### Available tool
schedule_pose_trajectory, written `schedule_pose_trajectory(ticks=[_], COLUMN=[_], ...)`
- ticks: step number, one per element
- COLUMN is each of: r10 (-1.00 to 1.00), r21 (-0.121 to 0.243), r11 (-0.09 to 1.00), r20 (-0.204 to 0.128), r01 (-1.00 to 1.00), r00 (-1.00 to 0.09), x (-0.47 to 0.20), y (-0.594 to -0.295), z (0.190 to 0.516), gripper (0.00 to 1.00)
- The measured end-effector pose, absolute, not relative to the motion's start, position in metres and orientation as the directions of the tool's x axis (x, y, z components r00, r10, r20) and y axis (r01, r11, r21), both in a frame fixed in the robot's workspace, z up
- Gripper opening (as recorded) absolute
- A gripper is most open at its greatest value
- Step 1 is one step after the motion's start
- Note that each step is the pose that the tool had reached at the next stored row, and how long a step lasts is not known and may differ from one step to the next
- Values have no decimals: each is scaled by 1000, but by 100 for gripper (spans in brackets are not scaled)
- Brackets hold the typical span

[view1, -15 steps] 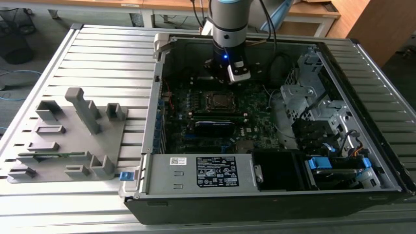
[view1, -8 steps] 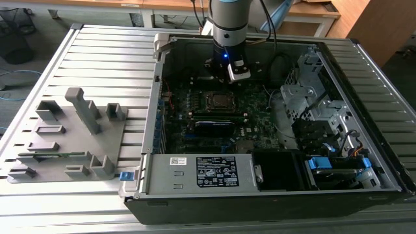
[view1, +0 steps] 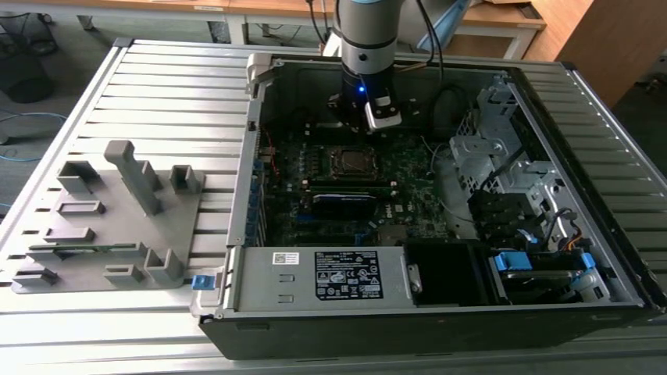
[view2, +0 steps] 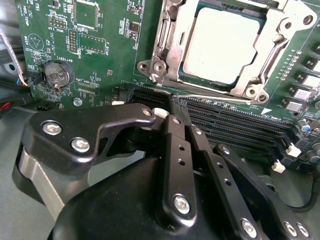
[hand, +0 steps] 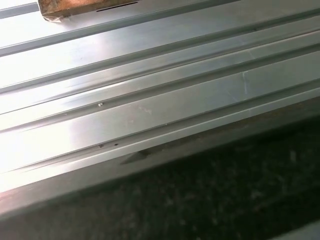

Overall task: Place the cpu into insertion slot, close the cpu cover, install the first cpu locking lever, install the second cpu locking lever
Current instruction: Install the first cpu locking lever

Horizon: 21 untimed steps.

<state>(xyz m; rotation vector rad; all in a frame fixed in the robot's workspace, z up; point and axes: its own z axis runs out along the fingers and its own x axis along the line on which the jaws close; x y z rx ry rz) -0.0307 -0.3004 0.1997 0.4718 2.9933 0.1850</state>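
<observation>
Ribbed metal table [view1: 156, 86]; cpu [view2: 225, 47] under closed cpu cover [view2: 175, 55]; end effector [view2: 175, 107] pinched together, empty.

We see the cpu [view2: 220, 47], dull silver top up, seated flat in the insertion slot [view2: 196, 80]. The cpu cover [view2: 175, 37], a silver frame, lies closed around it.

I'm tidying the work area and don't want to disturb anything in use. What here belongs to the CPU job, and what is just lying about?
Job:
cpu, seated in the insertion slot
cpu cover, down around it
locking lever
claw, holding nothing

Lying about:
grey fixture tray
coin battery
memory slots
power supply
</observation>
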Motion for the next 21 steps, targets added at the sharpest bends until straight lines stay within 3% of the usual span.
schedule_pose_trajectory(ticks=[21], r10=[310], r21=[112], r11=[948], r20=[-102], r01=[298], r00=[-945], x=[-35], y=[-300], z=[198], gripper=[11])
